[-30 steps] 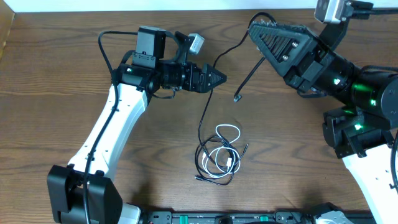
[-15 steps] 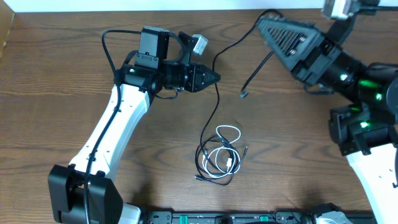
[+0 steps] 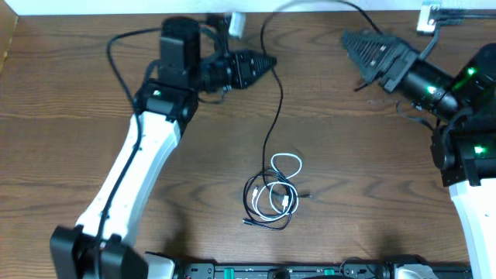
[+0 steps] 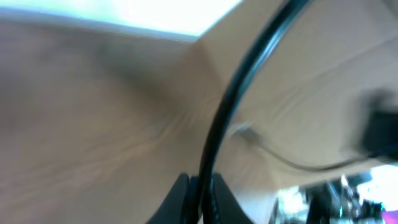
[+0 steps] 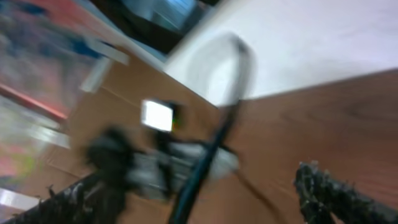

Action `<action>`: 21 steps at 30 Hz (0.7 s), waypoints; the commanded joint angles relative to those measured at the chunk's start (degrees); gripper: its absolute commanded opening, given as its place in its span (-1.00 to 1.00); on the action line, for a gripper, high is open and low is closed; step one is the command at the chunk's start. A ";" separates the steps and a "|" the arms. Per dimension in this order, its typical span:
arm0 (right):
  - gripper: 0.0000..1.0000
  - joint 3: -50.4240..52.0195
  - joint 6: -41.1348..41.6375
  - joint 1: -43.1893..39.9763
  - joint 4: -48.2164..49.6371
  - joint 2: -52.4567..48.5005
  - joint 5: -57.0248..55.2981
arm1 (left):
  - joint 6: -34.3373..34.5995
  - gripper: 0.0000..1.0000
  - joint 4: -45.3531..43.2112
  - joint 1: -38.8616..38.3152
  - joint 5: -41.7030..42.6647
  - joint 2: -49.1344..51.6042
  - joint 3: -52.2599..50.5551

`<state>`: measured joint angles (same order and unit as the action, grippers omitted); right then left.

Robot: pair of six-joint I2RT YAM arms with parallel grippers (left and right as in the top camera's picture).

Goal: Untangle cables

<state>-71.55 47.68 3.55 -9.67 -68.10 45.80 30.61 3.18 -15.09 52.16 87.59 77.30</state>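
Presently: black cable (image 3: 275,108) runs from the tangle at mid-counter (image 3: 372,178) up to my left end effector (image 3: 267,62), which is clamped on it. White cable (image 3: 287,162) and second black cable (image 3: 251,198) lie looped together there. My right end effector (image 3: 350,39) is open.

Left arm (image 3: 132,167) is run from the base at 7 o'clock up toward 12, with the wrist bent toward 3 o'clock. Left gripper (image 3: 263,62) is pointed at 3 o'clock. Its fingers (image 4: 180,199) are brought together, with a black cable (image 4: 239,99) pinched between them. Right arm (image 3: 473,194) is raised from 4 o'clock and the forearm is turned toward 10 o'clock. Right gripper (image 3: 358,48) is aimed at 10 o'clock. In the blurred wrist view its fingers (image 5: 336,190) are seen spread well apart.
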 commanded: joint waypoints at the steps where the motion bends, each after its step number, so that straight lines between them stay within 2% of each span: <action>1: 0.92 -0.44 -13.18 -0.17 -5.51 0.20 -3.76 | 12.26 -0.85 -8.09 0.02 0.35 -5.27 1.97; 4: 0.99 -0.44 -19.39 -0.17 -12.33 0.20 -8.83 | 17.70 -0.85 -18.95 0.02 -1.75 -7.30 1.97; 8: 0.99 -0.44 -20.57 -0.17 -20.81 0.20 -18.75 | 22.03 -0.85 -29.31 0.02 -7.13 -9.22 1.97; 14: 0.99 -0.44 -20.57 -0.17 -30.27 0.20 -32.13 | 25.03 -0.85 -35.56 0.02 -16.48 -10.93 1.99; 21: 0.98 -0.35 -20.55 -0.13 -34.45 0.17 -33.86 | 25.62 -0.85 -42.21 0.02 -31.15 -10.99 1.99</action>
<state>-71.55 28.16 3.55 -43.40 -68.10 14.87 55.16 -37.93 -15.14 31.42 77.41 77.95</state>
